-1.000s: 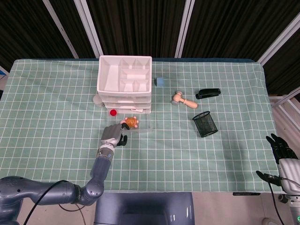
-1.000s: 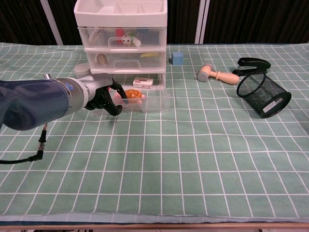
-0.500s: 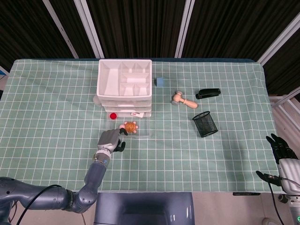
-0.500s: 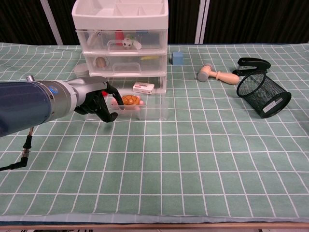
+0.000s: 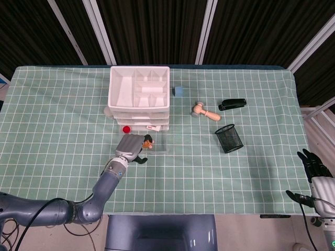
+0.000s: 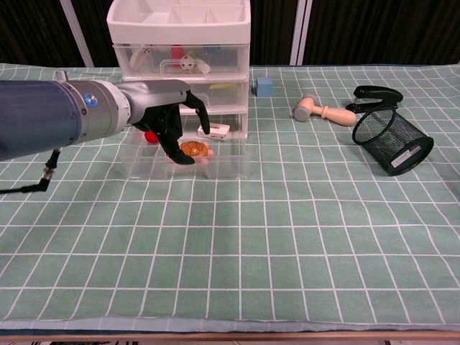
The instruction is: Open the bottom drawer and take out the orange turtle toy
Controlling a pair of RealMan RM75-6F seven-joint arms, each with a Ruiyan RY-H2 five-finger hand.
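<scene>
Bottom drawer (image 6: pixel 223 164): pulled out toward the robot from the white drawer unit (image 5: pixel 139 94); clear walls, contents visible.
Orange turtle toy (image 6: pixel 193 149): lies inside the open bottom drawer, near its front, shell upward. In the head view it is mostly covered by the hand; only a small part shows (image 5: pixel 148 144).
Left hand (image 6: pixel 171 122): reaches over the drawer from the left, fingers apart and pointing down into it. Dark fingertips (image 6: pixel 184 159) sit just at the left edge of the turtle; contact cannot be confirmed. The hand holds nothing and is not closed around the toy.
Right hand (image 5: pixel 314 166): at the lower right edge of the head view, off the table, fingers spread, holding nothing.
Other drawer contents: a small white box (image 6: pixel 215 130) behind the turtle; a red object (image 5: pixel 126 128) at the left rear.
Table items: blue cube (image 6: pixel 264 87), wooden mallet (image 6: pixel 321 111), black stapler (image 6: pixel 376 95), and black mesh pen cup (image 6: pixel 392 141) tipped on its side, all well apart from the drawer.
</scene>
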